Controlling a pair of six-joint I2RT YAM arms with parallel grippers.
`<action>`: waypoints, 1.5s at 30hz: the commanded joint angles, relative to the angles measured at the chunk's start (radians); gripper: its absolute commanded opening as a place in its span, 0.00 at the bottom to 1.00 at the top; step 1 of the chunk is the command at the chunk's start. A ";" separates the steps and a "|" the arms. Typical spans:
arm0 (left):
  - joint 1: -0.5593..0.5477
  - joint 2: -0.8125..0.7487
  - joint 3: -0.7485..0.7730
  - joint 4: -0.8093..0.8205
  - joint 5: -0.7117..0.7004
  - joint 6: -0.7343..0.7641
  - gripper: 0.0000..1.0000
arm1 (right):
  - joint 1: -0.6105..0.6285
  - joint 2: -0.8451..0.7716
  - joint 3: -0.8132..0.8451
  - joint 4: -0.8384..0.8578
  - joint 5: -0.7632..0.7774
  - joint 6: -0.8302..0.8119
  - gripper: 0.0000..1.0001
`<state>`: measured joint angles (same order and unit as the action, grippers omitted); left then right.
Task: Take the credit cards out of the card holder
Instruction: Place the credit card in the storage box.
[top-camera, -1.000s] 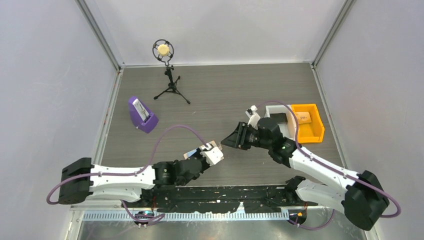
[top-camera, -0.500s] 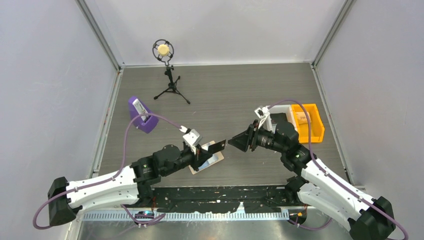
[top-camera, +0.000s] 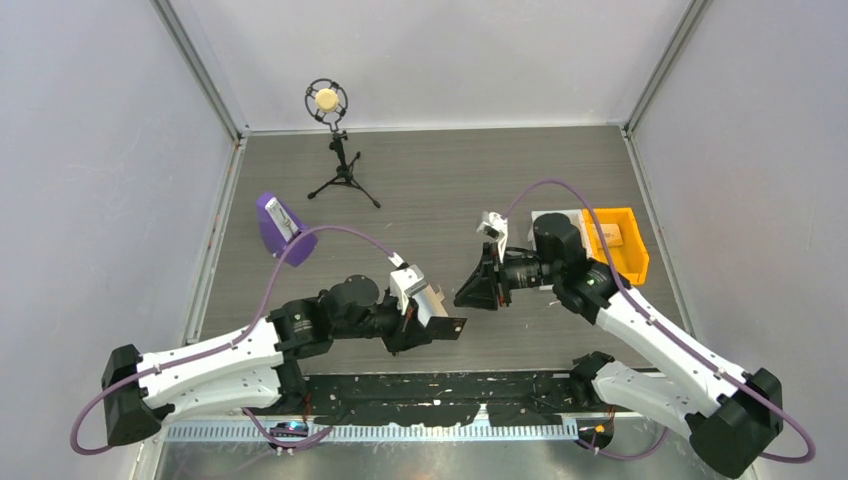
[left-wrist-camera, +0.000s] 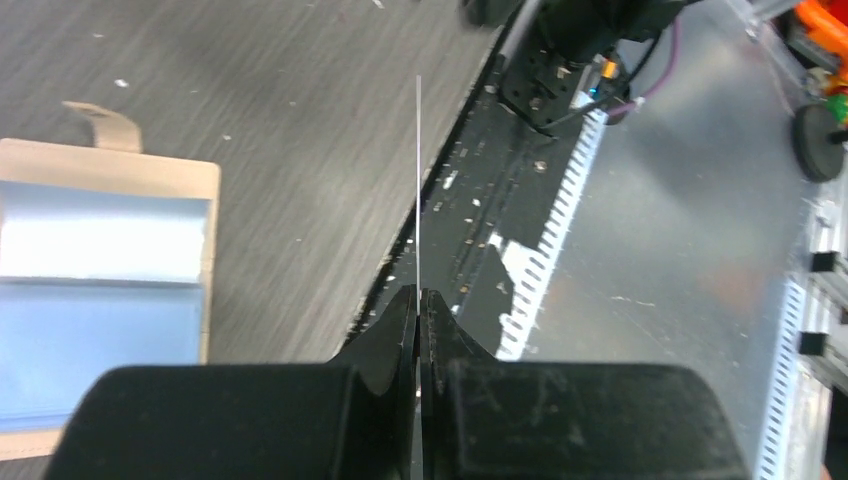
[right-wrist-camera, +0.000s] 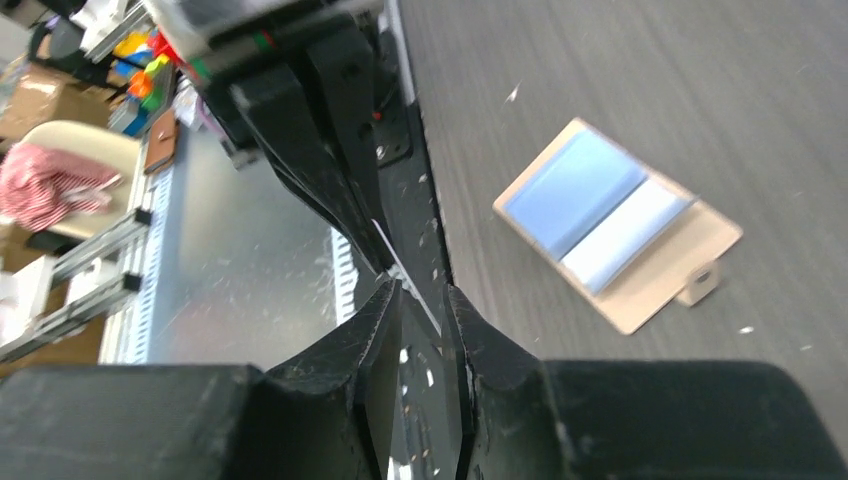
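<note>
One credit card (left-wrist-camera: 417, 180) is out, pinched by the left gripper (left-wrist-camera: 419, 295); right gripper (right-wrist-camera: 420, 292) is near it, jaws apart. The open card holder (right-wrist-camera: 610, 225) shows no more.

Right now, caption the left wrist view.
Left gripper shut on a thin card, card holder lying open on the table.

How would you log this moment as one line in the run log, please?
left gripper: shut on credit card | right gripper: open, fingers short of that card | card holder: open flat on table
</note>
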<state>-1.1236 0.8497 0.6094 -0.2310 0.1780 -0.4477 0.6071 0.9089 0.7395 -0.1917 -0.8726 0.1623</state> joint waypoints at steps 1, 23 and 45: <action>0.004 0.003 0.061 -0.016 0.152 -0.038 0.00 | 0.020 0.056 0.017 -0.069 -0.147 -0.068 0.29; 0.026 0.056 0.072 -0.025 0.273 -0.067 0.00 | 0.135 0.155 0.023 -0.122 -0.166 -0.089 0.29; 0.036 0.044 0.081 -0.047 0.281 -0.059 0.00 | 0.160 0.175 0.025 -0.136 -0.197 -0.108 0.10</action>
<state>-1.0943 0.9100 0.6476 -0.2886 0.4358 -0.5163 0.7475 1.0866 0.7399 -0.3470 -1.0328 0.0624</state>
